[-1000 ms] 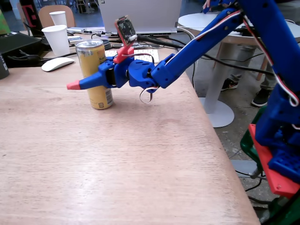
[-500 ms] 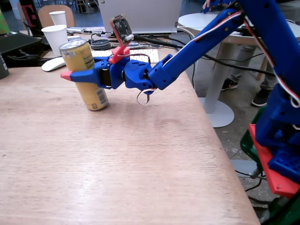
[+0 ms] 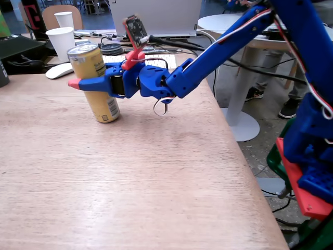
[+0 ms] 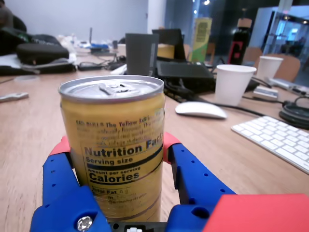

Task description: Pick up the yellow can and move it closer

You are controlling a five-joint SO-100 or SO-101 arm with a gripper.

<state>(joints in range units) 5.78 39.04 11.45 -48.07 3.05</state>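
Both fingers of the gripper (image 3: pixel 89 82) clamp the yellow can (image 3: pixel 96 83), now tilted at upper left, barely moving — lift stalling.

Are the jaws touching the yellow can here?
Touching. In the wrist view the gripper has one jaw pressed against each side of the can, no gap visible. The fixed view shows the can tilted in that grip.
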